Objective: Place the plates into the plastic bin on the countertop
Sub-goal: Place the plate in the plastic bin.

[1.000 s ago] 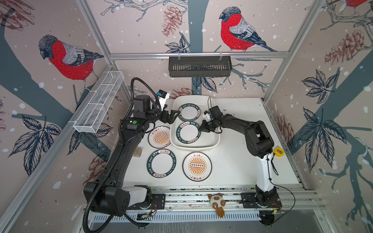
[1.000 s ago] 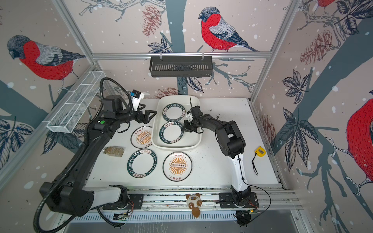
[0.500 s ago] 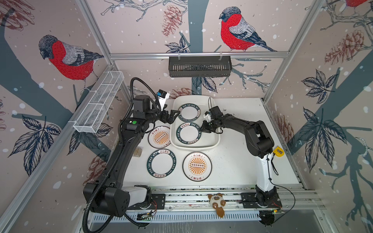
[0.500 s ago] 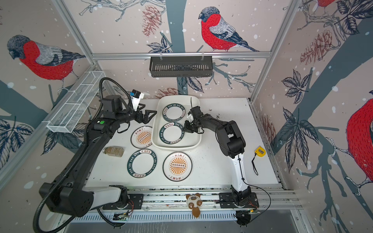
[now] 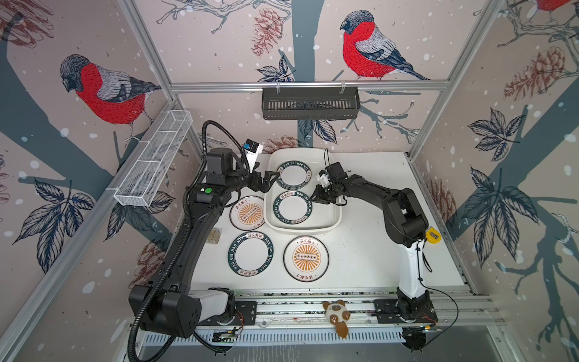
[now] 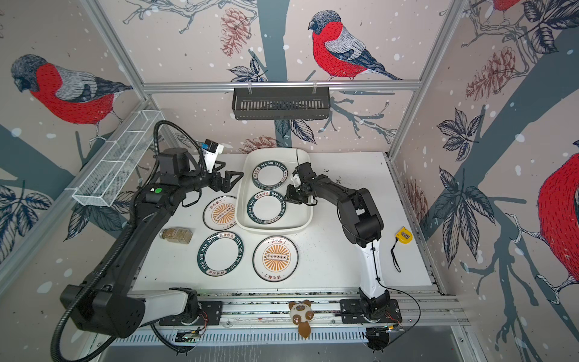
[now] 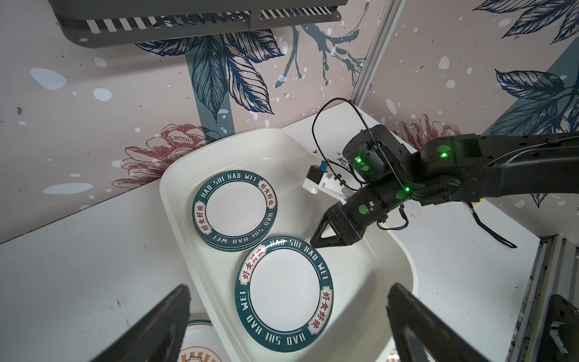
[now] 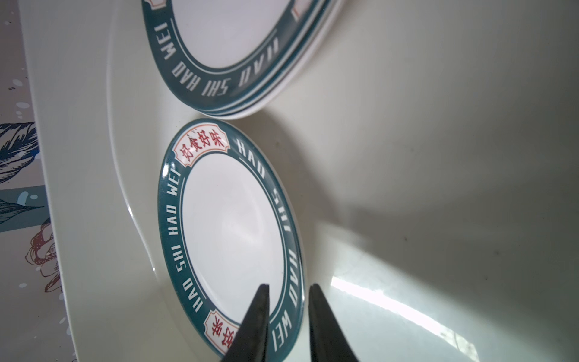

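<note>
The white plastic bin (image 5: 335, 221) sits at the back of the countertop (image 5: 369, 250). It holds a stack of green-rimmed plates (image 5: 294, 174) and a single green-rimmed plate (image 5: 293, 207) lying flat nearer the front. My right gripper (image 8: 289, 286) is inside the bin at that plate's right edge (image 5: 316, 198); its jaws are slightly apart, with the rim showing between them. My left gripper (image 5: 270, 182) hangs wide open and empty over the bin's left rim. On the countertop lie two orange sunburst plates (image 5: 249, 213) (image 5: 306, 257) and one green-rimmed plate (image 5: 250, 254).
A small glass jar (image 6: 176, 235) lies on its side left of the plates. A yellow tape measure (image 5: 433, 235) sits at the right edge. A black slotted basket (image 5: 310, 103) hangs on the back wall and a white wire basket (image 5: 153, 160) on the left wall.
My right gripper's jaws have parted a little at the front plate's rim. Both arms have otherwise stayed where they were.
</note>
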### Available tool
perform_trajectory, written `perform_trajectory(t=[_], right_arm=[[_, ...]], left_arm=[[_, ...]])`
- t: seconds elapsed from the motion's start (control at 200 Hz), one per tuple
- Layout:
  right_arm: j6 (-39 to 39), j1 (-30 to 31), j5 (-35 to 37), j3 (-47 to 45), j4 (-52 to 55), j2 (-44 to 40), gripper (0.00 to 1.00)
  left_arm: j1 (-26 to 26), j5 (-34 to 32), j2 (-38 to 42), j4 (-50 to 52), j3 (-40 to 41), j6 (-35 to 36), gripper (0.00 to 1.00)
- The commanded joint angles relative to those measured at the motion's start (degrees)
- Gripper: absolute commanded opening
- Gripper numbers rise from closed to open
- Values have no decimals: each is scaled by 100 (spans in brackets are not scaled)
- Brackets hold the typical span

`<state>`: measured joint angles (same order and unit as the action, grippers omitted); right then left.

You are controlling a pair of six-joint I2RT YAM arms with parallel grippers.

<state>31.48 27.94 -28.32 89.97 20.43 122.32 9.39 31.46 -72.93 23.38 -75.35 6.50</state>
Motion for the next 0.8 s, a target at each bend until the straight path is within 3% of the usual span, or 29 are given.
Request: perform_trajectory(t=[0.0, 0.47, 0.795], right_arm=[[-142, -22, 126, 207, 122, 22, 26], [-270, 99, 370, 855, 291, 648, 27], [-380, 128, 466, 821, 387, 678, 18]], left_arm=[[5, 79, 13, -59, 20, 124, 97], [6, 75, 33, -111, 57, 88, 97], [7, 88, 15, -109, 58, 88, 97]])
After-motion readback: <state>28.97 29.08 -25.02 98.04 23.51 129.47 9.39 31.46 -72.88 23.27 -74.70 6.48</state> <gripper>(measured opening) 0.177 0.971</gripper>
